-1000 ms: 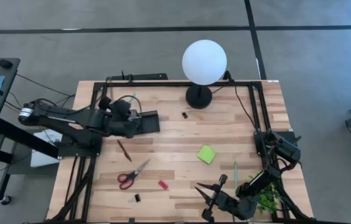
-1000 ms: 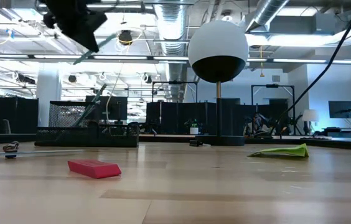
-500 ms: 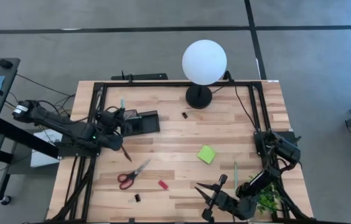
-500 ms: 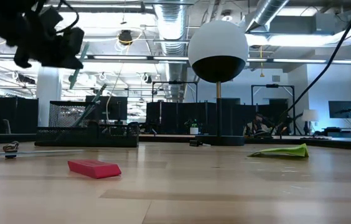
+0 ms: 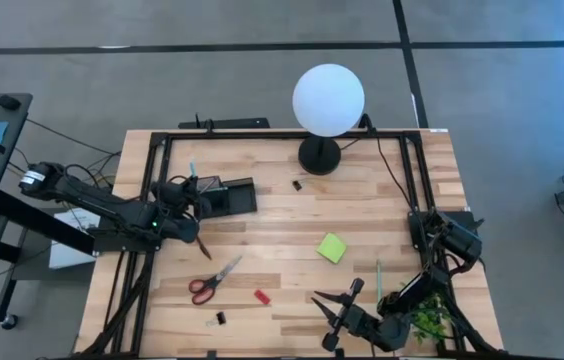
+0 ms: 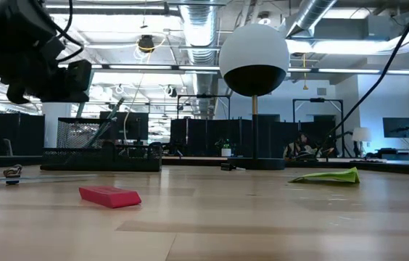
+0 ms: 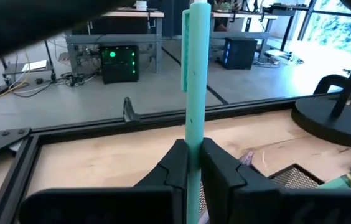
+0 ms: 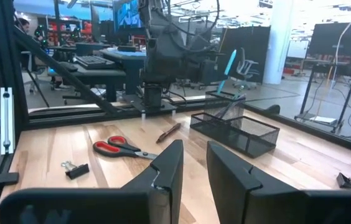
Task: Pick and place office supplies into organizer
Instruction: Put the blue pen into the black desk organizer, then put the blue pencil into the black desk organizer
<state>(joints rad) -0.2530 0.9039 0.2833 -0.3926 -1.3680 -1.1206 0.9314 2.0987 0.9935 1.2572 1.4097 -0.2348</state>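
Teal pen (image 7: 198, 93), red-handled scissors (image 5: 211, 281) (lime sticky-note pad (image 5: 332, 248)).

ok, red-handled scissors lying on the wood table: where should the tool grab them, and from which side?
Probably from straight above. The red-handled metal scissors lie flat, blades closed and pointing toward the black mesh organizer tray. Pinch across the narrow neck at the pivot, just ahead of the red loops; nothing crowds it there, and the small black binder clip lies apart.

No readable txt, labels, brands or nos. showed in any view; nothing legible on the table, the items or the room bkgd.
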